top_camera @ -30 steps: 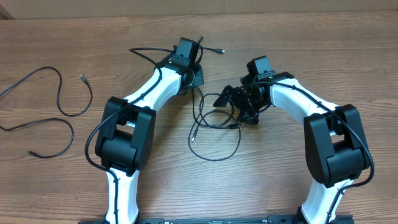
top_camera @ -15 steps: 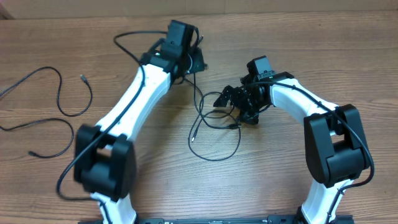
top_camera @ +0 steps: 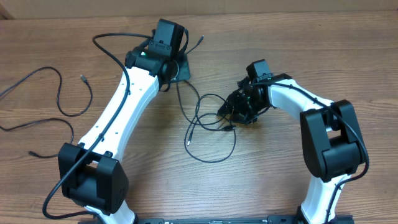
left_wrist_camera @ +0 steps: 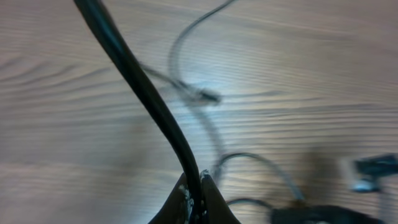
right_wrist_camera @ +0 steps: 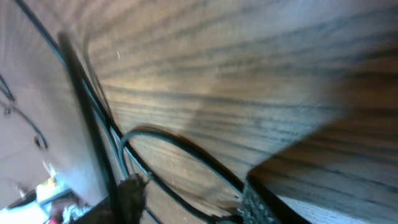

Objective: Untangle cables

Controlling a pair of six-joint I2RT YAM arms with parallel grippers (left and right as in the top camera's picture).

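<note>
Since a second ago my left arm has swung up toward the upper left of the frame, drawing one strand out of the knot, and my right claw has narrowed from its widest spread. My left claw [top_camera: 178, 67] is pressed together, pinching a thin black rubbery cord [left_wrist_camera: 143, 87] right at its tips. That cord runs down to the loose tangle of thin black cords [top_camera: 208, 134] lying at the centre of the brown wood-grain counter [top_camera: 311, 50]. My right claw [top_camera: 231, 111] sits on the tangle's right edge, jaws half-spread with strands passing between them, not biting yet as far as I can see.

To pull well, I judge I should first clamp the right claw firmly on the knot. Then I should draw the left away slowly and low, watching that the loop slides free rather than cinching tight. A separate long black cord [top_camera: 59, 106] lies well apart at the left edge, and I should keep clear of it.
</note>
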